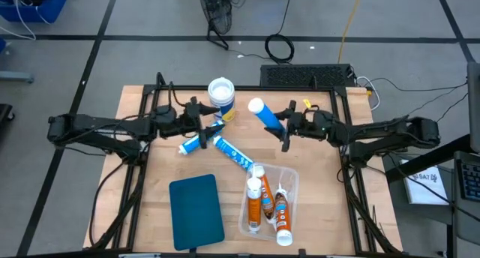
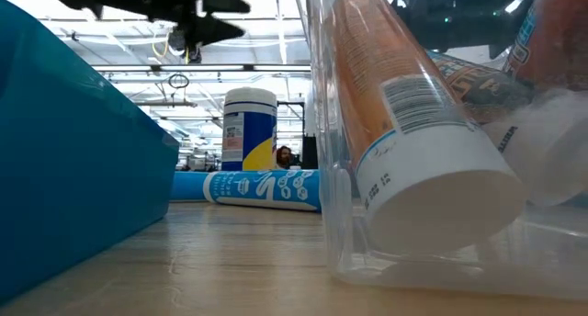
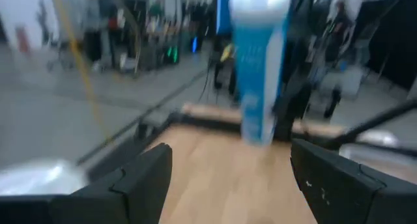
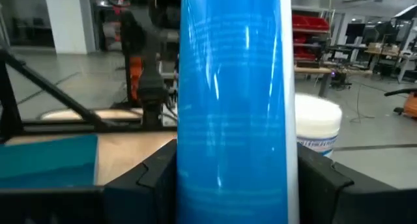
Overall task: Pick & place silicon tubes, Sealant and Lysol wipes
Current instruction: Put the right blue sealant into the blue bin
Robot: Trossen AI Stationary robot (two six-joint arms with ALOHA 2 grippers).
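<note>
My right gripper (image 1: 285, 132) is shut on a blue tube with a white cap (image 1: 264, 115), held in the air right of the Lysol wipes canister (image 1: 222, 97), which stands upright on its base at the table's far middle. My left gripper (image 1: 210, 123) is open and empty, above the table just left of the canister. Two more blue tubes (image 1: 196, 142) (image 1: 234, 154) lie flat on the table. Orange tubes (image 1: 255, 202) lie in a clear tray (image 1: 291, 177). The low view shows the canister (image 2: 250, 128) behind a lying blue tube (image 2: 262, 187). My right gripper pinches the blue tube's body (image 4: 234, 139) between its two fingers (image 4: 156, 178), on the half away from the white cap. The fingers come level from the table's right side and lie across the tube. The tube is lifted clear and tilted, its cap (image 1: 256, 105) toward the far left.
A teal flat bin (image 1: 196, 211) lies at the near left, close to the low camera (image 2: 73, 169). The clear tray sits at the near right. A black frame rims the table's far side (image 1: 300, 76). Bare wood shows between the arms and the teal bin.
</note>
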